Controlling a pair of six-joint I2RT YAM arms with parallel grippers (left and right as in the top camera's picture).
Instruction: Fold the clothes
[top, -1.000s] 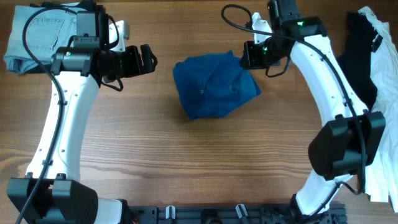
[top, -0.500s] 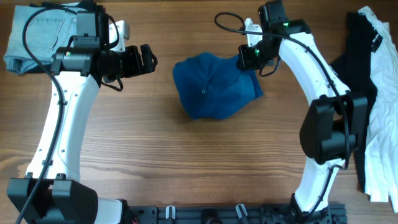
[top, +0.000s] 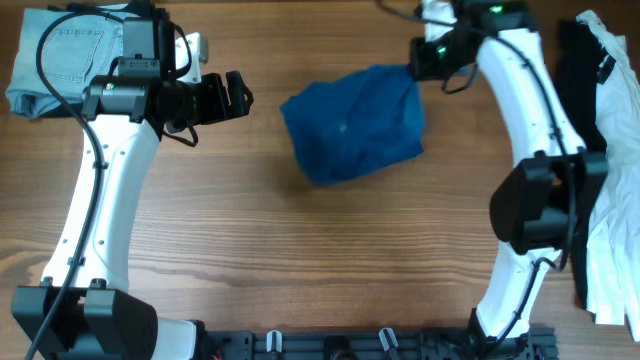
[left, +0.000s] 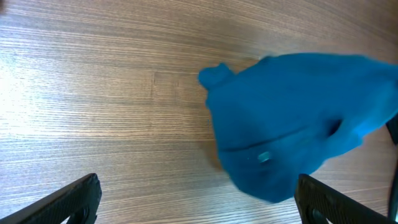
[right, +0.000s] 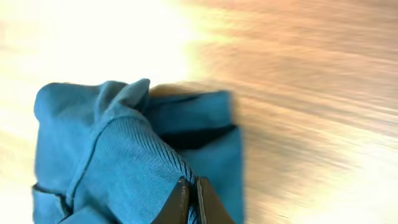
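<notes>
**Blue garment** (top: 352, 120): one piece, bunched in a rumpled lump. It lies mid-bench (top: 300, 260), toward the far side, with its far-right corner raised off the wood.

**Right gripper** (right: 189, 198): fingers pressed together on that raised corner, with a ribbed edge of cloth pinched between them. The rest of the fabric trails below.

**Left gripper** (top: 242, 96): fingers apart, holding nothing. It hovers just left of the garment, clear of it.

**Folded jeans** (top: 60, 55): far-left corner, well apart from the work.

**White and black clothes** (top: 610, 160): heaped along the right edge, unfolded.

**Step in hand (judged):** spreading the blue garment flat before any fold is made.

**Handling notes:**
- Draw the pinched corner up and away so the lump unrolls under its own weight rather than sliding whole across the bench.
- A single-point grasp lets cloth twist, so the left gripper would do well to take an opposite edge, probably the small flap nearest it. The two can then pull apart evenly.
- Lower the garment under light tension so creases do not set.

**Risks:**
- The pinch is narrow and may slip.
- Whether a layer is doubled underneath cannot be told from these views.
</notes>
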